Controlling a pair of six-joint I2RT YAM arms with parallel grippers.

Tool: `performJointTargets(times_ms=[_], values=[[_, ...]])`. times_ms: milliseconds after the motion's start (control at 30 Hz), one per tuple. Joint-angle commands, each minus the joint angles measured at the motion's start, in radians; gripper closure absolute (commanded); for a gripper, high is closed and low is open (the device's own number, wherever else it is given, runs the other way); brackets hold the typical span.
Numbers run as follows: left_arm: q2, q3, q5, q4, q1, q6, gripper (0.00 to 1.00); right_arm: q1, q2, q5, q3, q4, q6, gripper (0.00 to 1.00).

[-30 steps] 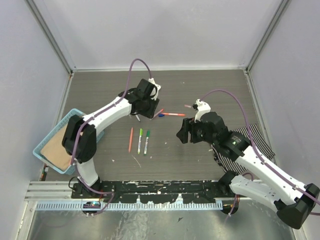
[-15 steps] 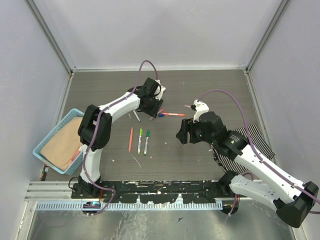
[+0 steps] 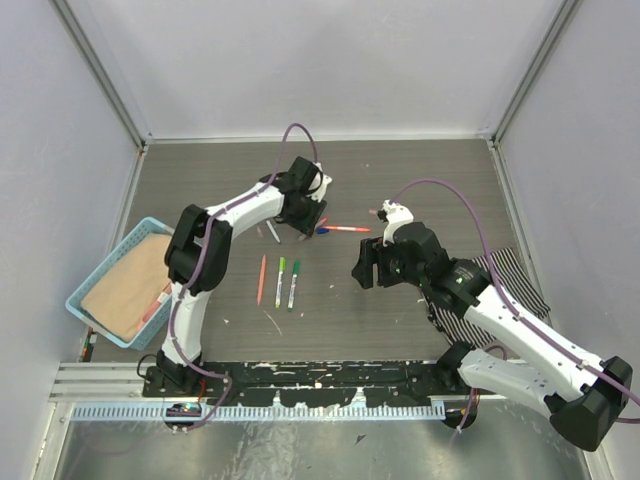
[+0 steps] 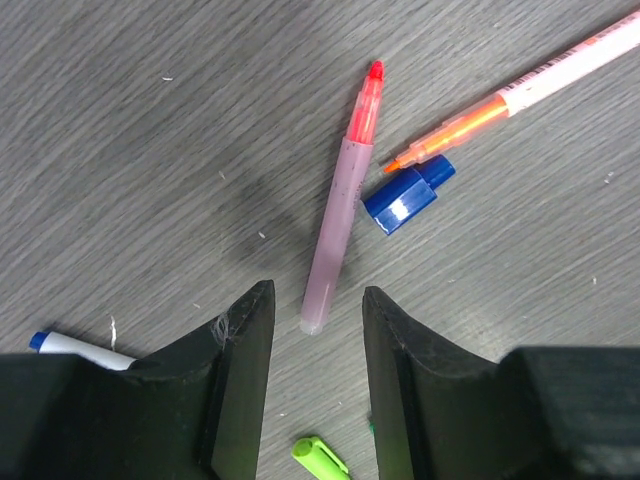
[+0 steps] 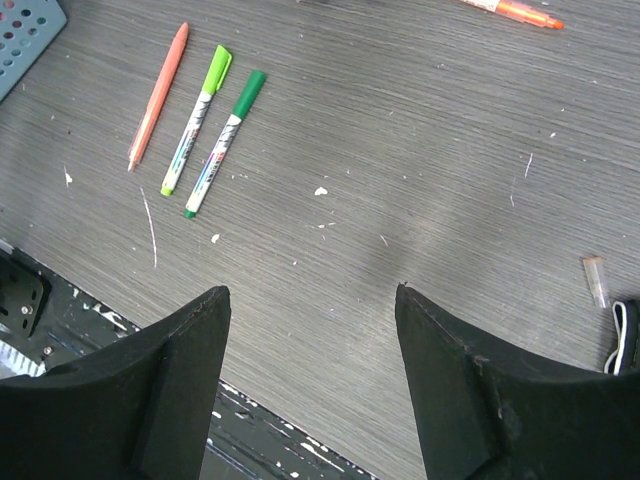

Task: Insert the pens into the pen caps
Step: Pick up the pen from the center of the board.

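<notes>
While the left hand (image 4: 314,292) stands open, one end of the pink pen (image 4: 340,215) lies between its fingers (image 4: 248,335).

You have the right gripper (image 5: 310,300) spread wide over the desk (image 5: 420,170), with nothing between its fingers. Up and left of the gripper lie 3 pens side by side: an all-orange pen (image 5: 158,95) farthest out, a light-green-capped pen (image 5: 197,118), then a dark-green-capped pen (image 5: 225,142). Far right of the gripper lies 1 small pale cap (image 5: 595,280). Above the gripper, an orange-tipped pen (image 5: 515,10) crosses the top edge.
</notes>
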Motion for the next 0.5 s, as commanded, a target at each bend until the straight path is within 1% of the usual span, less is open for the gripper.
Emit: performJointTargets(times_ms=[0, 267, 467], values=[[0.030, 0.039, 0.017, -0.019, 0.009, 0.016, 0.54, -0.002, 0.004, -0.009, 0.027, 0.027, -0.022, 0.28], [0.054, 0.042, -0.002, -0.023, 0.010, 0.017, 0.57, -0.002, 0.010, -0.003, 0.027, 0.030, -0.022, 0.28], [0.069, 0.044, -0.005, -0.022, 0.012, 0.014, 0.65, -0.002, 0.013, -0.001, 0.024, 0.029, -0.022, 0.28]])
